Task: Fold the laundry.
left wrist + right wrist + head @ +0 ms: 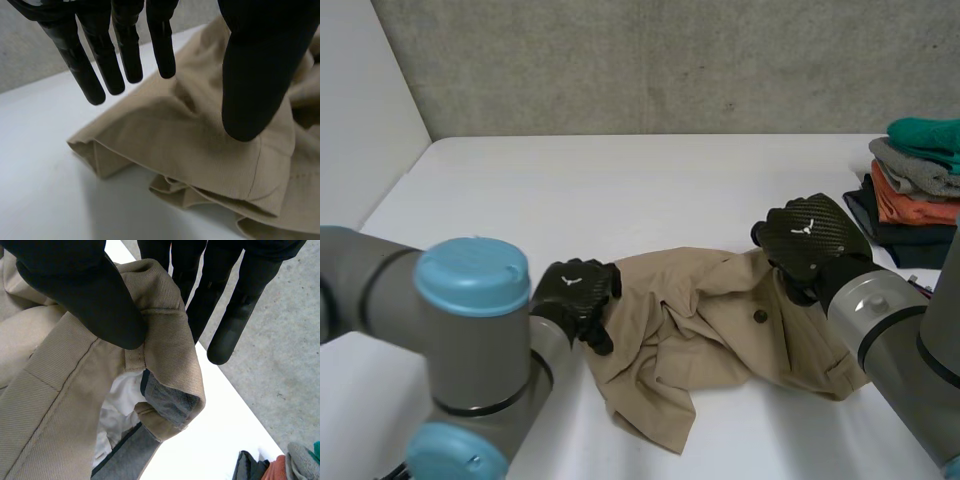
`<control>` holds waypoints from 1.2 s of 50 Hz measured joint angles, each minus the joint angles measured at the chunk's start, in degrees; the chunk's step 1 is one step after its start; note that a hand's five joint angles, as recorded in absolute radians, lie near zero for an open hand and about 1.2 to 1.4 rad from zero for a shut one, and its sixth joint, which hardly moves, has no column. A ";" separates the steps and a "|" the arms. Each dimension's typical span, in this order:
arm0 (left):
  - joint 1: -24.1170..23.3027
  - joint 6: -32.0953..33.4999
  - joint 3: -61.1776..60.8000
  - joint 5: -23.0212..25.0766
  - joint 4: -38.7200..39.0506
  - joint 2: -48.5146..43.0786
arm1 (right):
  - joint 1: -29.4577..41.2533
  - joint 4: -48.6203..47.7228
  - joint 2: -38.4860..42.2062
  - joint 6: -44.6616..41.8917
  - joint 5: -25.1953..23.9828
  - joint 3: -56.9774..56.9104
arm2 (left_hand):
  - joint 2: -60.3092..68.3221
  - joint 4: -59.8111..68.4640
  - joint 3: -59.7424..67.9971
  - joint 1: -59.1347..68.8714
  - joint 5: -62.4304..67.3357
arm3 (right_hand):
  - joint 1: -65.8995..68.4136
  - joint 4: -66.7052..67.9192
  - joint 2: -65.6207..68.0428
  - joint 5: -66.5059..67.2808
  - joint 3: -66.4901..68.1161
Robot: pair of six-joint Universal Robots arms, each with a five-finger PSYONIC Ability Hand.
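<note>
Beige trousers (720,330) are lying crumpled on the white desk (620,190). The right hand (810,235) is pinching the waistband between thumb and fingers (225,335), and the left hand (575,290) is hovering at the opposite edge, fingers (102,60) straight and wide.

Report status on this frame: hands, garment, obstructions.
Left hand open, over the tan trousers at their edge. Right hand pinching the waistband. Trousers crumpled, unfolded. Folded stack sits apart, not in the way.
</note>
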 measured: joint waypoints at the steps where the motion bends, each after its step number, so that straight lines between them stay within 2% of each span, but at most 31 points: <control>1: -0.11 0.13 0.88 -0.05 -0.02 -1.25 | -0.06 -0.01 -0.31 0.00 0.00 0.22 | 2.26 2.31 2.26 2.80 2.19 | 0.00 0.00 0.00 0.00 0.00; 7: -0.36 0.67 4.21 -0.47 -0.14 -5.43 | -0.96 -0.02 -2.00 -0.11 -0.08 0.79 | 29.57 29.34 29.20 30.96 28.54 | 0.00 0.01 0.00 0.00 0.00; 9: -0.40 0.81 4.91 -0.83 -0.14 -5.40 | -1.57 0.03 -2.73 -0.40 -0.16 0.68 | 36.41 36.29 35.70 34.53 33.69 | 0.00 0.01 0.00 0.00 0.00; 13: -0.43 1.05 5.36 -1.51 -0.25 -1.91 | -2.37 0.34 -3.95 -1.51 -0.34 -0.25 | 36.82 36.73 36.29 34.53 33.69 | 0.00 0.02 0.00 0.00 0.00; 18: -0.33 2.51 5.16 -1.74 -1.84 8.58 | -3.03 1.86 -6.45 -6.34 -1.02 -3.27 | 37.02 36.73 36.58 34.53 33.70 | 0.00 0.14 0.00 0.00 0.00; 24: 0.01 7.38 5.95 -0.81 -9.03 20.79 | -4.39 8.15 -9.72 -16.58 -2.29 -9.12 | 37.04 36.74 36.59 34.53 33.70 | 0.00 0.20 0.00 0.00 0.00; 29: 0.37 10.96 7.15 0.93 -14.73 23.58 | -5.10 15.45 -10.45 -21.61 -3.35 -13.16 | 37.08 36.75 36.63 34.53 33.70 | 0.00 0.21 0.00 0.01 0.00; 33: 0.81 12.86 7.94 1.85 -16.29 20.63 | -5.89 19.53 -7.81 -23.11 -4.10 -14.41 | 37.14 36.96 36.83 34.53 33.70 | 0.00 0.21 0.00 0.00 0.00; 40: 4.04 18.14 14.32 1.93 -14.66 4.90 | -7.50 20.47 5.81 -24.35 -4.40 -18.13 | 37.15 36.97 36.86 34.53 33.70 | 0.00 0.22 0.04 0.02 0.00; 43: 6.02 22.61 22.64 1.76 -12.28 -4.21 | -7.51 16.08 13.52 -24.17 -4.18 -23.73 | 37.15 36.97 36.88 34.53 33.70 | 0.00 0.22 0.48 0.00 0.12; 45: 6.67 25.05 27.67 1.76 -10.30 -7.96 | -7.47 13.88 15.47 -23.94 -4.04 -25.60 | 37.15 36.98 36.89 34.53 33.70 | 0.00 0.22 0.59 0.00 0.13; 46: 6.98 26.60 30.88 1.79 -8.48 -9.84 | -7.39 8.29 18.74 -23.17 -3.59 -29.41 | 37.15 36.98 36.89 34.52 33.70 | 0.00 0.22 0.59 0.00 0.13; 48: 7.29 28.90 35.51 1.90 -4.89 -11.92 | -7.34 3.13 20.75 -22.26 -3.00 -32.21 | 37.15 36.98 36.90 34.53 33.70 | 0.00 0.22 0.59 0.00 0.19; 49: 7.47 30.82 39.19 2.05 -1.11 -13.18 | -7.30 -3.15 22.36 -21.09 -2.17 -34.91 | 37.15 36.99 36.91 34.53 33.70 | 0.00 0.22 0.59 0.00 0.28; 55: 7.89 37.06 48.52 2.71 19.87 -13.38 | -7.01 -32.31 25.12 -16.22 1.67 -42.88 | 37.16 36.99 36.93 34.53 33.70 | 0.00 0.23 0.59 0.05 0.29; 57: 7.97 37.96 49.01 2.74 25.13 -12.09 | -6.63 -37.92 25.04 -15.39 2.10 -43.69 | 37.16 36.99 36.93 34.53 33.70 | 0.00 0.23 0.59 0.22 0.29; 60: 8.03 38.45 47.85 2.59 28.95 -10.09 | -5.86 -41.07 24.59 -14.79 2.11 -43.75 | 37.16 36.99 36.93 34.53 34.01 | 0.00 0.23 0.59 0.22 0.29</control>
